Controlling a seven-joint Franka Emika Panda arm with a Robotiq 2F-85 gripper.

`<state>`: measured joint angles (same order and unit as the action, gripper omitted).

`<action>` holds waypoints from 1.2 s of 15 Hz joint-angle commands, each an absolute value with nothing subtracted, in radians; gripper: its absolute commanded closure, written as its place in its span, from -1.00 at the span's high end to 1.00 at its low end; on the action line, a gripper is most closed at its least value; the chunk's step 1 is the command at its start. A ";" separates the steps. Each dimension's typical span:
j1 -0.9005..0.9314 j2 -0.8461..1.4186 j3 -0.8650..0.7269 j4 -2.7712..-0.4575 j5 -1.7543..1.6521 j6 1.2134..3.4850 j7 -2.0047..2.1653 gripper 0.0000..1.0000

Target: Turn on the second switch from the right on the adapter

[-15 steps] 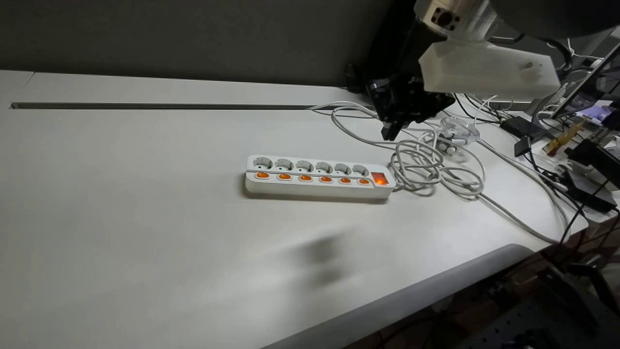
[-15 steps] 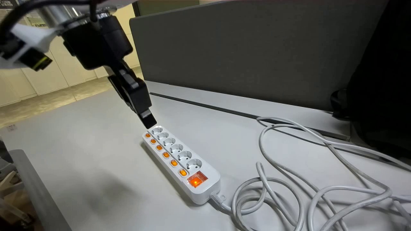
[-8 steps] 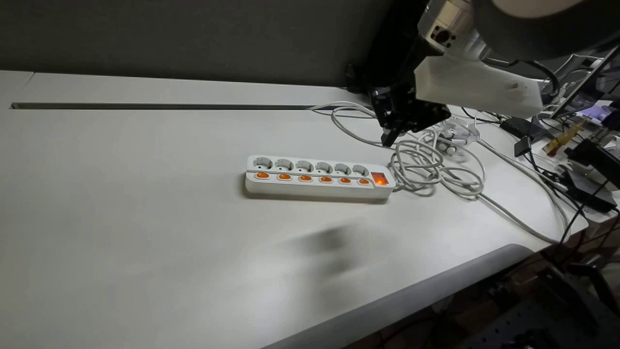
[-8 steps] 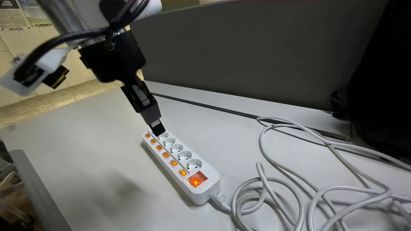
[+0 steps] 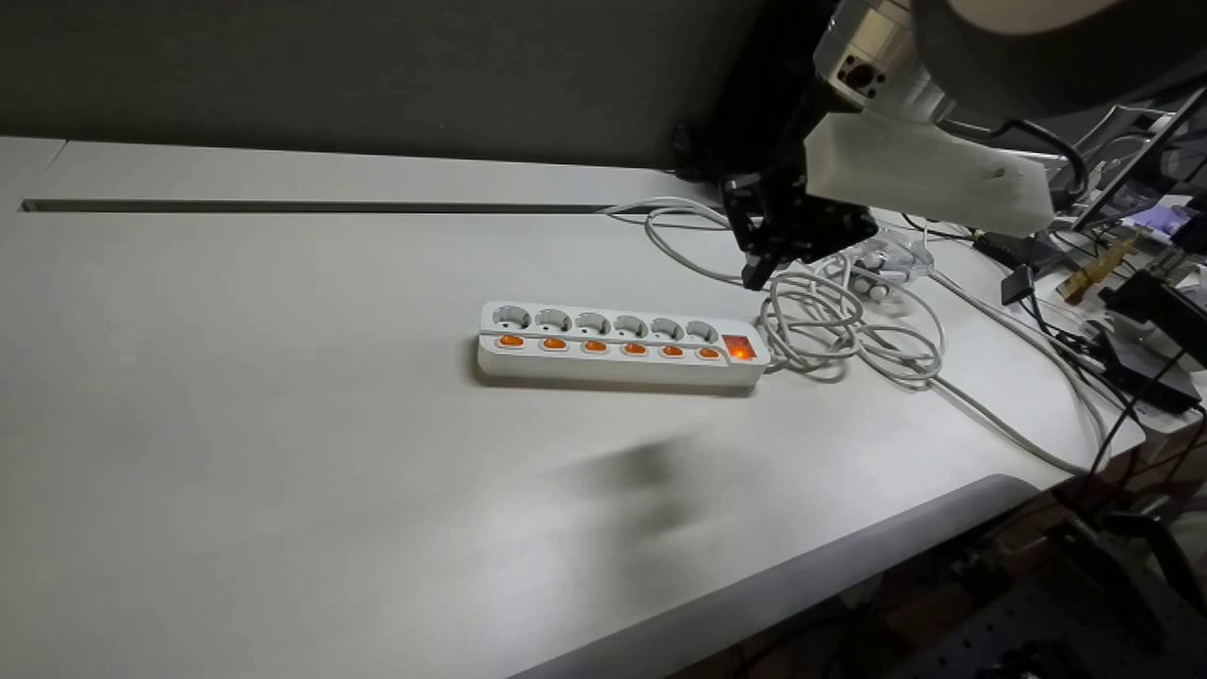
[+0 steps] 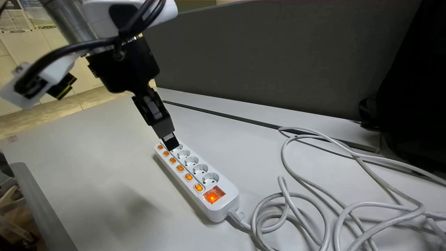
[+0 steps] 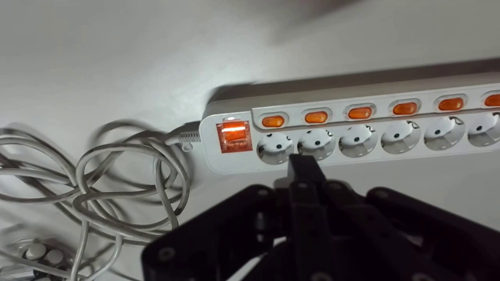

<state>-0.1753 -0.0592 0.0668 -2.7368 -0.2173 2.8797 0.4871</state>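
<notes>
The adapter is a white power strip (image 5: 613,371) lying on the table; it shows in all views. It has a row of round sockets and a row of small orange switches. The small switch nearest the cord end (image 5: 709,354) and its neighbour (image 5: 671,352) are uncovered. A larger red main switch (image 6: 213,196) glows at the cord end. My gripper (image 7: 306,166) is shut and empty, fingertips together. In the wrist view its tip overlaps the edge of the sockets near the cord end. In an exterior view the gripper (image 6: 171,142) hides the far-end socket. It appears above the strip, apart from it.
A coiled grey-white cable (image 5: 820,321) lies beside the strip's cord end. A clear plastic item (image 5: 891,255) sits behind the coils. A dark partition (image 6: 278,59) stands along the table's back. Black cables and devices (image 5: 1028,250) are at the far right.
The gripper has moved down and, in an exterior view, shifted right toward the strip, mostly in the first half second. Since then it has sunk only slightly. The strip has not moved.
</notes>
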 commanded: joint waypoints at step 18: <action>-0.006 0.366 -0.127 -2.436 -0.061 2.859 0.392 -1.00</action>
